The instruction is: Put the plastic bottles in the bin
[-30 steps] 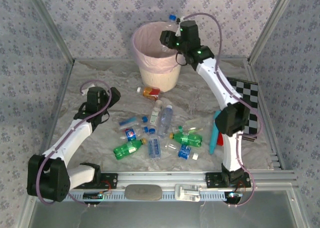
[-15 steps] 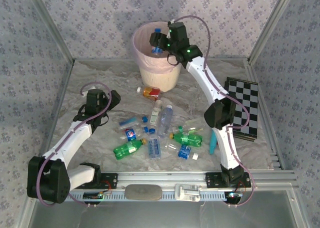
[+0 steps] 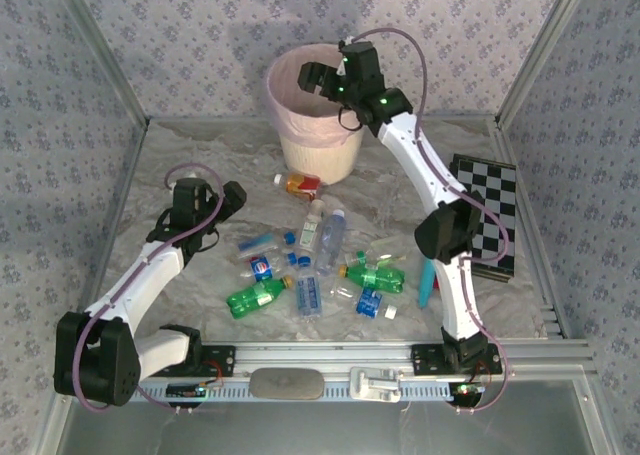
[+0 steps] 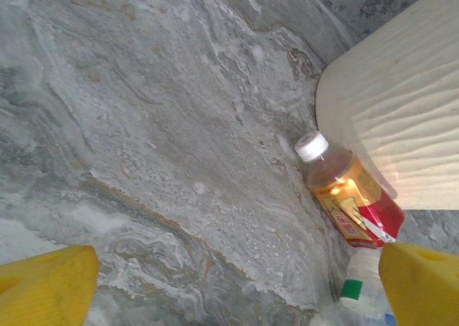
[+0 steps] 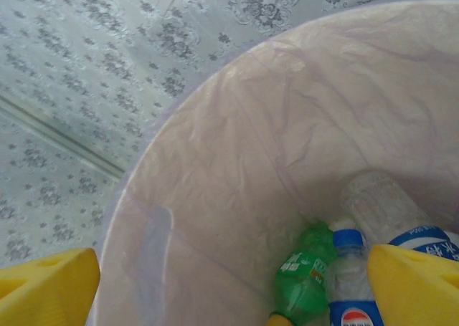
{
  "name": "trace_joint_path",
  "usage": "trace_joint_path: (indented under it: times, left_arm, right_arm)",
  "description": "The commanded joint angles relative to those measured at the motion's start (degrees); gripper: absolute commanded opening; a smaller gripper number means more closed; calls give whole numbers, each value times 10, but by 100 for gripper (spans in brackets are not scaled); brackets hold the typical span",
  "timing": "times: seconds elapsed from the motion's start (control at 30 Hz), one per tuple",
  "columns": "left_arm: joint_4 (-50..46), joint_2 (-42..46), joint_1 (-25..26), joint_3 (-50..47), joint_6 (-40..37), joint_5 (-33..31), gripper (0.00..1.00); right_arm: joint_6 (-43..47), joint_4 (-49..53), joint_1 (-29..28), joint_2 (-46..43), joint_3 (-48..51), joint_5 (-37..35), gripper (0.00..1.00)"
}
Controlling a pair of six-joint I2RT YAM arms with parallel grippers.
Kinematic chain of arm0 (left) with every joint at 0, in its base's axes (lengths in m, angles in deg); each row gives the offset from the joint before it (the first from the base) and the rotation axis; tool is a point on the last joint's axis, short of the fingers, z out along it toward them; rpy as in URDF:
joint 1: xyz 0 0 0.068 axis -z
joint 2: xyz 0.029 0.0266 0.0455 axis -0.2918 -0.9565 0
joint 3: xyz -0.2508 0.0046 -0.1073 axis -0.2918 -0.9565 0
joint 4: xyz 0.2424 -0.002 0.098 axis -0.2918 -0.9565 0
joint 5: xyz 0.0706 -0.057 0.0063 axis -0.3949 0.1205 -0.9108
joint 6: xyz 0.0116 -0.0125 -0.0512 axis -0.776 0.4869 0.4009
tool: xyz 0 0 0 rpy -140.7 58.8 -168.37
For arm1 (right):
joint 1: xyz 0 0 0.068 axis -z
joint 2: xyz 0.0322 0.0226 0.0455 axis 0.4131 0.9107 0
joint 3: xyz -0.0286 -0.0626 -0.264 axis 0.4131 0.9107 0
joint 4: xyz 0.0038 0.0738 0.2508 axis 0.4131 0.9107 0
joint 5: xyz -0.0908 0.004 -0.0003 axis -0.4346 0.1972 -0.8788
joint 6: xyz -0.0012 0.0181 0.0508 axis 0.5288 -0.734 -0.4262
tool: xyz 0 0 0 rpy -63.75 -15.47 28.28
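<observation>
The cream bin (image 3: 318,155) with its pink bag stands at the back of the table. Over its mouth hangs my right gripper (image 3: 315,77), open with nothing between its fingers. The right wrist view looks down between that gripper's (image 5: 233,290) fingers into the bin (image 5: 215,168), where a green bottle (image 5: 305,283), a blue-capped bottle (image 5: 351,283) and a clear one (image 5: 380,204) lie. Several plastic bottles (image 3: 320,265) lie scattered mid-table. An orange-labelled bottle (image 3: 300,183) rests against the bin's foot. My left gripper (image 3: 228,197) hovers open to its left. Its wrist view has this gripper (image 4: 233,286), that bottle (image 4: 348,193) and the bin wall (image 4: 401,118).
A black-and-white chequered board (image 3: 490,225) lies at the right edge, with a turquoise stick (image 3: 427,280) beside it. Metal frame posts and patterned walls close in the sides and back. A metal rail (image 3: 330,360) runs along the near edge.
My right gripper swung left over the bin and opened; the blue-capped bottle it held has dropped inside. The left arm has stayed put.
</observation>
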Motion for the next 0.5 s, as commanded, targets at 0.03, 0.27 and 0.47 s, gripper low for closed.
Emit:
trace_joint_path:
  times: [0.03,0.27,0.47]
  left_arm:
    - [-8,10,15,33,-2,31,100]
    - [-59,38,77,49,4,-7,100]
    - [-70,81,131,18,17,-35,100]
  right_arm:
    - [16,-10,-5,-122,96,-5,98]
    - [17,-52,-6,-316,353,-30,100]
    - [-3,-35,-9,-467,543,-49,100]
